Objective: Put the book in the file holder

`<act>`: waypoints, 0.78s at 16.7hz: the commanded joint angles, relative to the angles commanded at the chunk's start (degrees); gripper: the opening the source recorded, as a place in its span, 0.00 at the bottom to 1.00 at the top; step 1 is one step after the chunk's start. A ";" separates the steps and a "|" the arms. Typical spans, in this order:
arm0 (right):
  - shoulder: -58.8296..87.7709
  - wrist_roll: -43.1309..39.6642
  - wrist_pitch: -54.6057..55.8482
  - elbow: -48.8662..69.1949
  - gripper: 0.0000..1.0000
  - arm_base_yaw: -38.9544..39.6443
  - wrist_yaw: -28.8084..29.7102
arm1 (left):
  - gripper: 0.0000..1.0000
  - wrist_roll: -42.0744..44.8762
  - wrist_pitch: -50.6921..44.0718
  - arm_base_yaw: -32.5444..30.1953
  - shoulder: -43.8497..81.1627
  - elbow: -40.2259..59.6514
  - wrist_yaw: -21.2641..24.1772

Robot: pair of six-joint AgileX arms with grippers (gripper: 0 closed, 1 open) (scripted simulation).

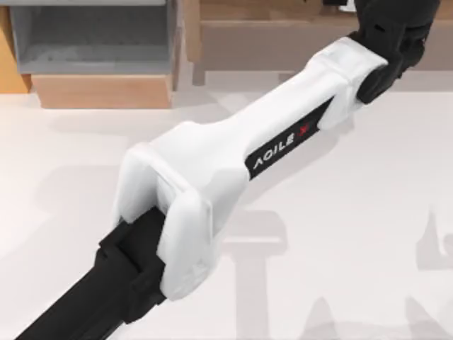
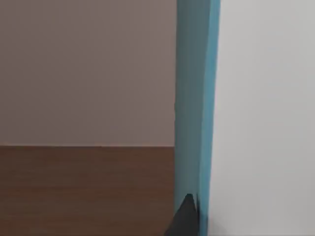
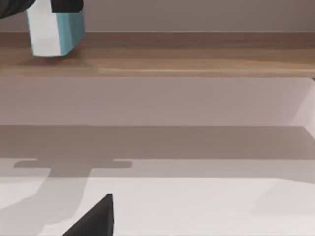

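Observation:
My left arm reaches from the near left across the table to the far right, where my left gripper (image 1: 388, 37) hangs over the long brown shelf (image 1: 283, 32). It is shut on the teal-blue book (image 2: 194, 98), held upright, with one dark fingertip (image 2: 186, 219) against its cover. In the right wrist view the book (image 3: 55, 33) shows its white page edges just over the shelf top (image 3: 172, 56); whether it touches I cannot tell. The file holder (image 1: 99, 91), grey-walled with a tan front panel, stands at the far left, well apart from the book.
The white tabletop (image 1: 340, 234) lies open in front of the shelf, crossed by arm shadows. A dark finger (image 3: 93, 219) of my right gripper sits low over the table, facing the shelf front. A wooden post (image 1: 192, 35) separates the file holder from the shelf.

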 joint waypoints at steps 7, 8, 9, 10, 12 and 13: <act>0.00 0.00 0.00 0.00 1.00 0.00 0.00 | 0.00 0.18 -0.43 -0.01 0.04 0.53 0.01; 0.00 0.00 0.00 0.00 1.00 0.00 0.00 | 0.00 1.27 -0.32 -0.08 -0.67 -0.58 0.44; 0.00 0.00 0.00 0.00 1.00 0.00 0.00 | 0.00 2.47 -0.20 -0.16 -1.46 -1.80 0.92; 0.00 0.00 0.00 0.00 1.00 0.00 0.00 | 0.00 4.51 -0.16 -0.28 -2.92 -3.98 1.77; 0.00 0.00 0.00 0.00 1.00 0.00 0.00 | 0.00 9.33 -0.35 -0.53 -6.66 -9.38 3.93; 0.00 0.00 0.00 0.00 1.00 0.00 0.00 | 0.00 12.08 -0.59 -0.62 -8.97 -12.60 5.24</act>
